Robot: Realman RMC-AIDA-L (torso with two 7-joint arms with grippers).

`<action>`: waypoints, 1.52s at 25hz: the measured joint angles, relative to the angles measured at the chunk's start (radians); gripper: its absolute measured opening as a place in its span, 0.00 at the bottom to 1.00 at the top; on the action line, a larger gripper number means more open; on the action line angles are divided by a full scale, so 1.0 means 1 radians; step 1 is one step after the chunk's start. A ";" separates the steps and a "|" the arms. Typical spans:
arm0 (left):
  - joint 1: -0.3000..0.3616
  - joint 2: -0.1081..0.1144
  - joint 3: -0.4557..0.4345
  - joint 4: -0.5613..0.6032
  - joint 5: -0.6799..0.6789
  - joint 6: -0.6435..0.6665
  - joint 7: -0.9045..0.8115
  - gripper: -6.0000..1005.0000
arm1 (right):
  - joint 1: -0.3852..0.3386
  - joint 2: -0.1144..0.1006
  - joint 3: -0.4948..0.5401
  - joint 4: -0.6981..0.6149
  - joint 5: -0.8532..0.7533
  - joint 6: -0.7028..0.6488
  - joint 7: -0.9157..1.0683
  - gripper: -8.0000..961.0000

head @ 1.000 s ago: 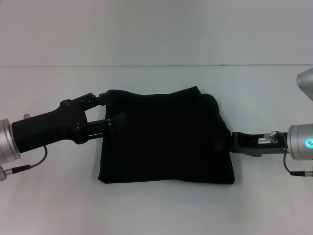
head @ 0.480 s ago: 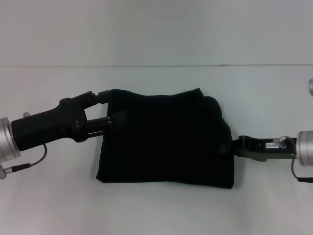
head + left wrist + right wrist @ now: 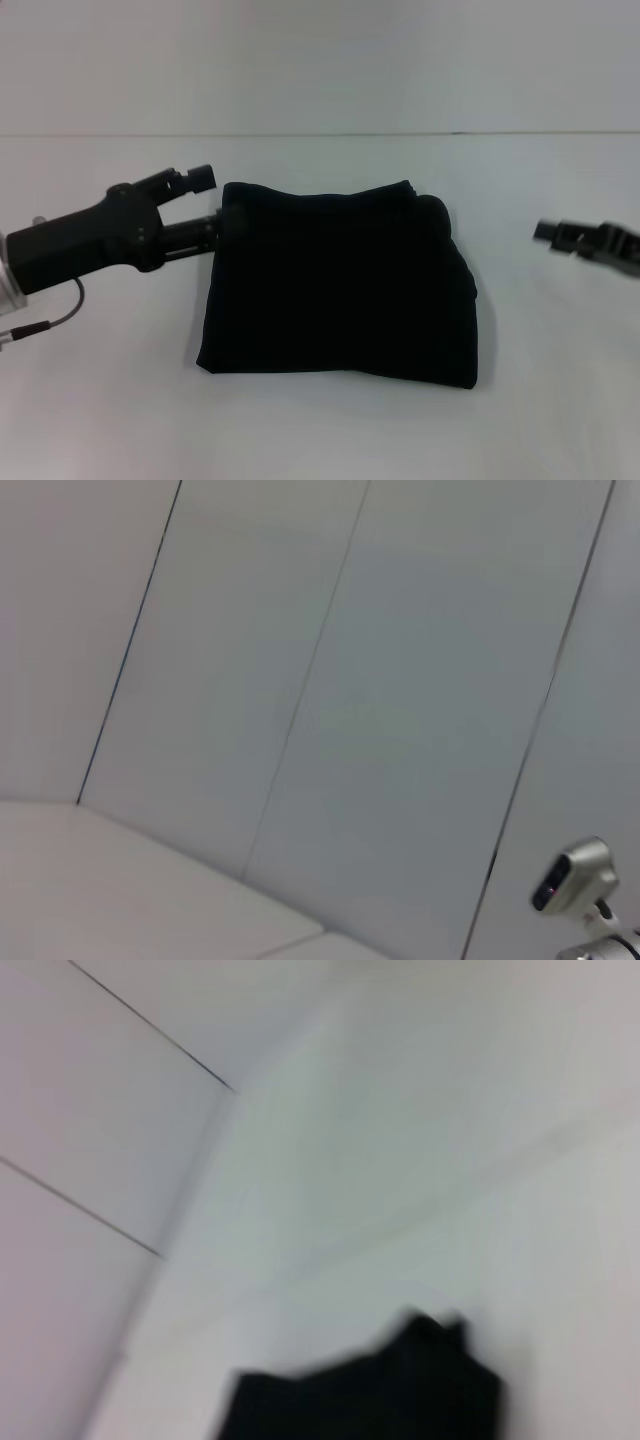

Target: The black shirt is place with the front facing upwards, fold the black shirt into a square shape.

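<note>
Table [image 3: 320,430]: white, carries everything, wall panels behind it.

Shirt [image 3: 335,280]: black, folded into a roughly square block, lying flat at the middle of the table. Far edge a bit rumpled, one bump at its far right corner. No lettering or label visible on the upturned face. Right wrist view catches a blurred piece of the shirt [image 3: 400,1390] on the white surface.

Left gripper [image 3: 215,205]: at the shirt's far left corner, arm coming in level from the left. Fingers spread, one finger [image 3: 195,178] just clear of the shirt's far edge, the other finger's tip right at the shirt's left edge; cannot tell whether it touches. No cloth between them. Left wrist view shows only wall panels and a small silver fitting, no fingers.

Right gripper [image 3: 545,232]: well apart from the shirt, off its right side near the frame edge, only the tip and a bit of the body in view, blurred. Cannot tell how its fingers stand. Nothing in it.
</note>
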 joint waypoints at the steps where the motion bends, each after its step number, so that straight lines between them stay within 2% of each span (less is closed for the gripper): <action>1: 0.001 0.001 -0.008 -0.001 0.000 0.010 -0.001 0.91 | -0.009 -0.002 0.020 0.000 0.033 -0.032 -0.056 0.48; 6: 0.022 0.008 -0.059 -0.003 0.000 0.098 -0.016 0.91 | -0.039 0.009 0.070 0.008 0.223 -0.238 -0.427 0.67; 10: 0.050 0.005 -0.061 0.001 0.005 0.135 -0.019 0.91 | -0.007 0.024 0.049 0.013 0.243 -0.323 -0.628 0.80; 15: 0.072 0.007 -0.021 0.009 0.074 0.145 -0.011 0.91 | 0.067 0.030 -0.113 0.012 0.182 -0.313 -0.716 0.89; 20: 0.083 0.005 -0.012 0.023 0.179 0.134 -0.009 0.91 | 0.146 0.029 -0.273 0.005 0.089 -0.309 -0.685 0.99; 26: 0.090 0.006 -0.016 0.029 0.256 0.124 -0.017 0.91 | 0.183 0.022 -0.332 0.003 0.018 -0.324 -0.625 0.99; 38: 0.078 0.014 -0.010 0.051 0.286 0.134 -0.041 0.91 | 0.181 0.013 -0.330 0.003 0.021 -0.372 -0.613 0.99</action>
